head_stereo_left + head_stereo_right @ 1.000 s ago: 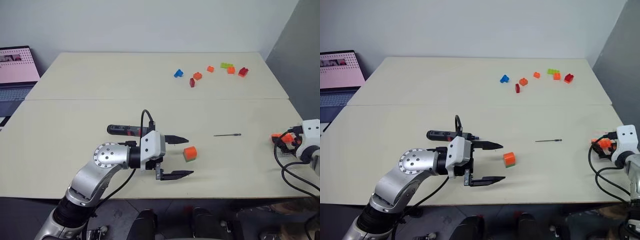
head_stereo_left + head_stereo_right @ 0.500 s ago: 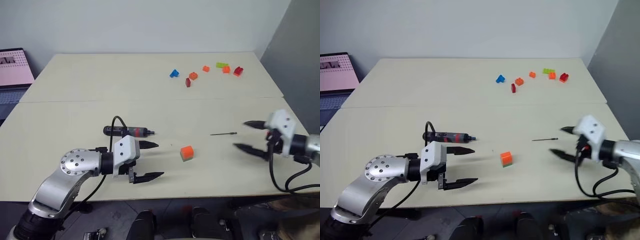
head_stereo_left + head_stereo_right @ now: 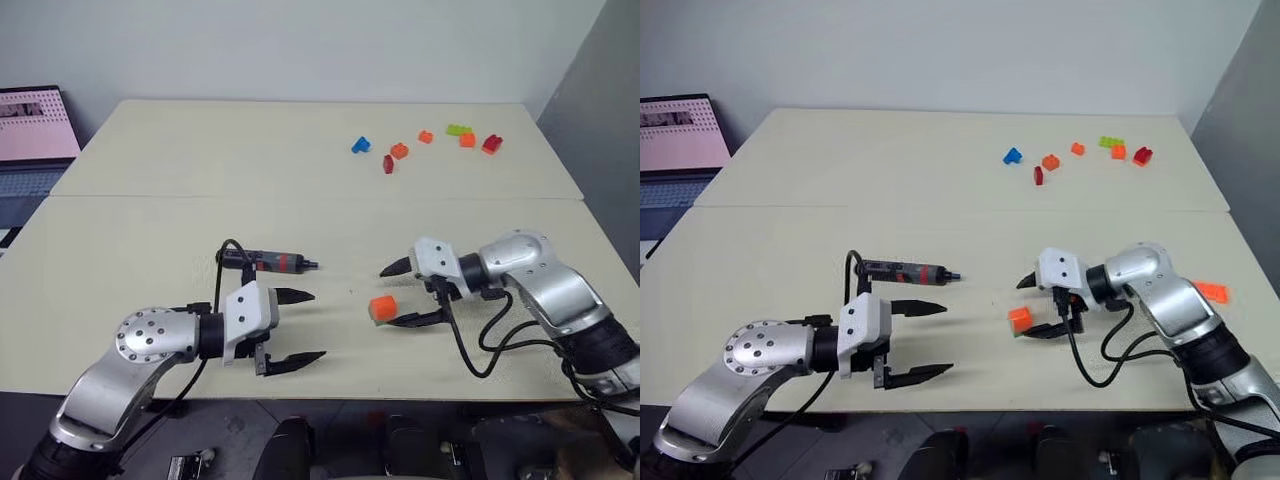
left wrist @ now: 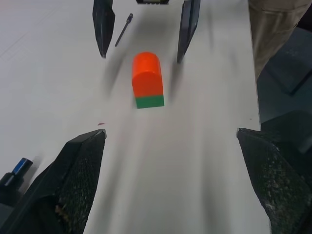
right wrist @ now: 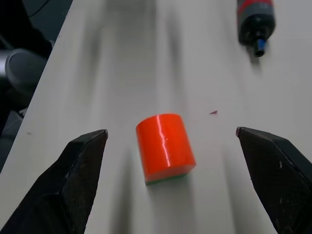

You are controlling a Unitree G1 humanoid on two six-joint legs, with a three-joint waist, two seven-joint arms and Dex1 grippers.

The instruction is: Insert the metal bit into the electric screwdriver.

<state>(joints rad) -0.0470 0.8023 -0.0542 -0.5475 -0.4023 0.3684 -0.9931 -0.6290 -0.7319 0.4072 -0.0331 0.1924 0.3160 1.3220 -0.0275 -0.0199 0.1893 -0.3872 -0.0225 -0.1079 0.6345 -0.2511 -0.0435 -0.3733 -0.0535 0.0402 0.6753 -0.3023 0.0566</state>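
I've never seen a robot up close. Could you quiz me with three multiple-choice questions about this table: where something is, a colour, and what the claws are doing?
1. Where is the electric screwdriver?
A. Lying on the table
B. In the right gripper
C. On the laptop

2. What colour is the block just ahead of the right gripper?
A. Blue
B. Orange with a green base
C. Yellow

3. How are the left gripper and the right gripper set?
A. Both shut
B. Left shut on the screwdriver
C. Both open, holding nothing

Answers: 1 A, it lies flat, untouched; 2 B, the wrist views show both colours; 3 C, the fingers stand apart.
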